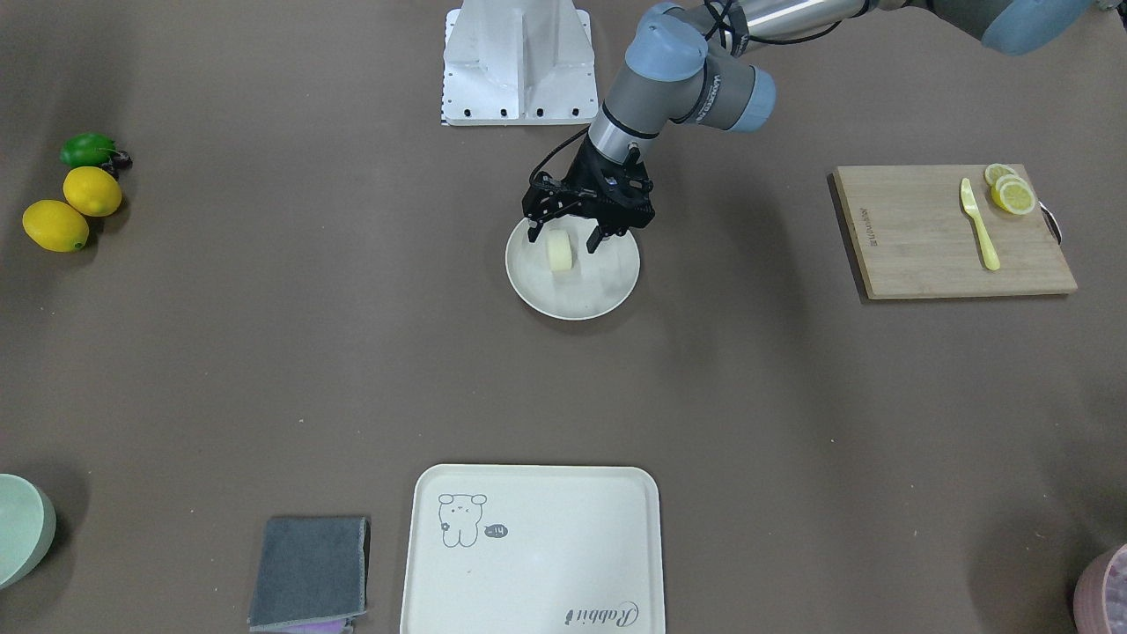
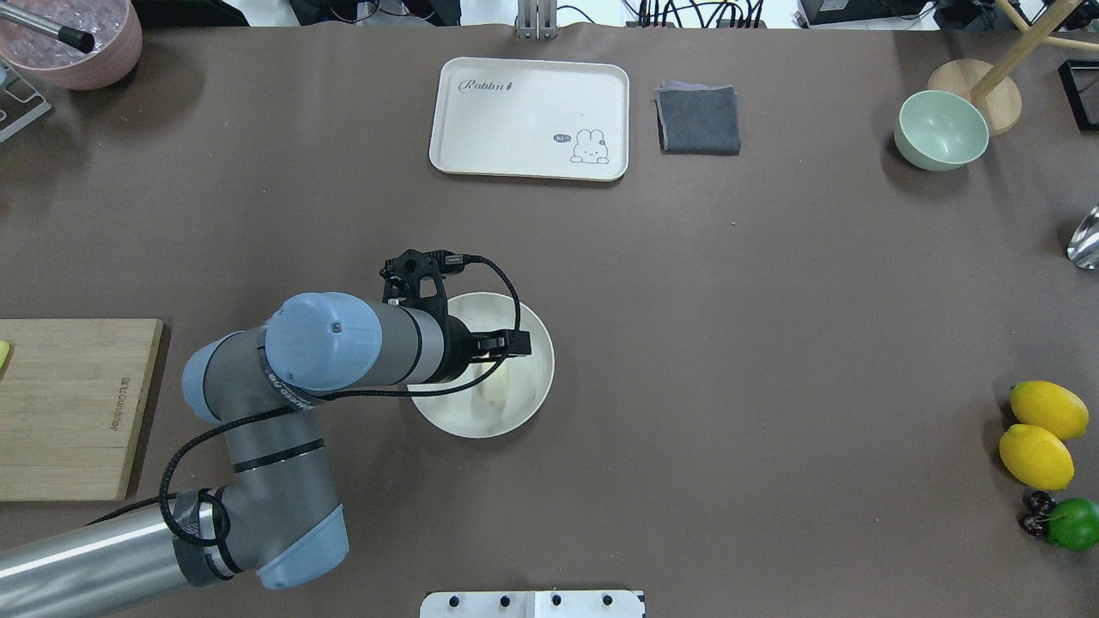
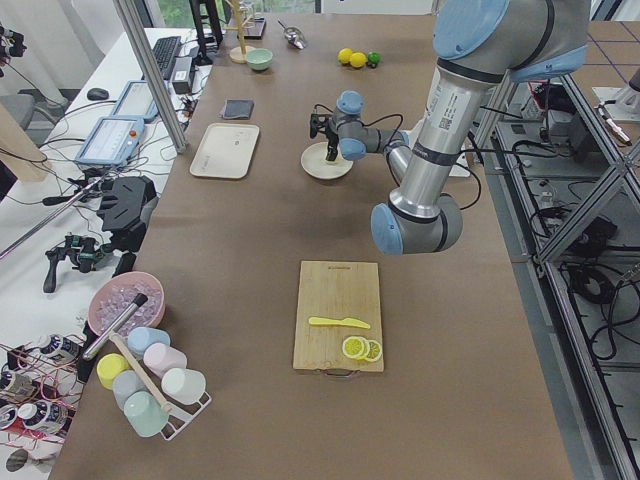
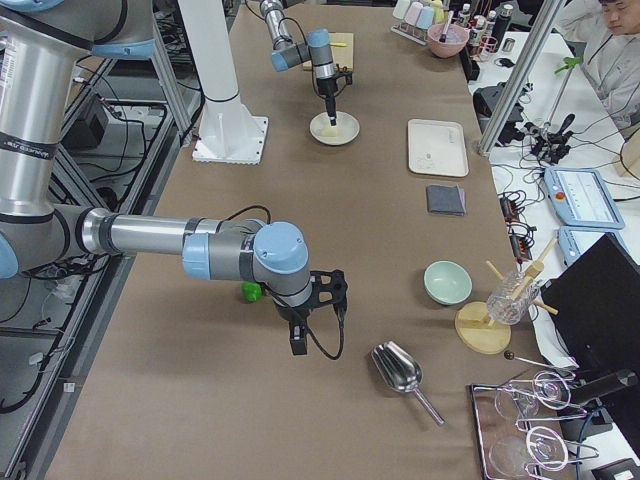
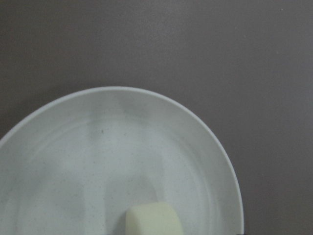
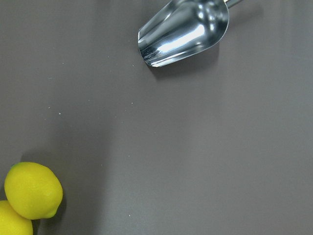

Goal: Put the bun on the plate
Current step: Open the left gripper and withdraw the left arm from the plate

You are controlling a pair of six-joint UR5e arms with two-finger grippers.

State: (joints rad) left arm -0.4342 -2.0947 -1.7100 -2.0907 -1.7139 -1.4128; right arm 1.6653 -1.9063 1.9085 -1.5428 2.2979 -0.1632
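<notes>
The bun (image 1: 560, 251) lies on its side on the round cream plate (image 1: 602, 291) at the table's middle, toward the plate's robot-side half. My left gripper (image 1: 564, 236) hangs just over it, open, one finger on each side of the bun with a gap to both. From overhead my left arm covers a small part of the bun (image 2: 497, 388) and part of the plate (image 2: 534, 378). The left wrist view looks down on the plate (image 5: 98, 161) with the bun (image 5: 152, 219) at the bottom edge. My right gripper (image 4: 299, 340) shows only in the exterior right view, near a lime; it is open.
A rabbit-drawing tray (image 1: 528, 546), grey cloth (image 1: 308, 572) and green bowl (image 1: 18, 528) line the operators' side. Two lemons (image 1: 70, 211) and a lime (image 1: 88, 150) sit at one end. A cutting board (image 1: 924, 238) holds a knife and lemon slices. A metal scoop (image 6: 186, 34) lies below the right wrist.
</notes>
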